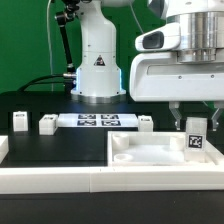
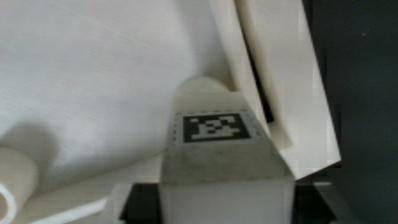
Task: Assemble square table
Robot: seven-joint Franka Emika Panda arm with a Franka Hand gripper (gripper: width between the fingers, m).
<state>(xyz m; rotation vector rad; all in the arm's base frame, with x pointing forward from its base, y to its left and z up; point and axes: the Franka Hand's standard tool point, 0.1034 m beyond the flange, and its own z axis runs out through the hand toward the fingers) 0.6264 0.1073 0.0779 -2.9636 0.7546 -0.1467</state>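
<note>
The square table top (image 1: 150, 152) is a large white part with a recessed face, lying at the exterior view's right front. My gripper (image 1: 196, 124) hangs over its right part and is shut on a white leg peg (image 1: 196, 138) with a black-and-white tag, standing upright in a corner of the top. In the wrist view the leg peg (image 2: 219, 140) runs out from between my dark fingers (image 2: 143, 202), over the table top's face (image 2: 98, 80) near its raised edge (image 2: 270, 75). Three more leg pegs (image 1: 19, 122) (image 1: 47, 124) (image 1: 146, 122) lie on the black board.
The marker board (image 1: 97, 121) lies flat behind the table top, in front of the robot base (image 1: 97, 70). A long white rail (image 1: 55, 180) borders the black board along the front. A round recess (image 2: 11, 170) in the top shows in the wrist view.
</note>
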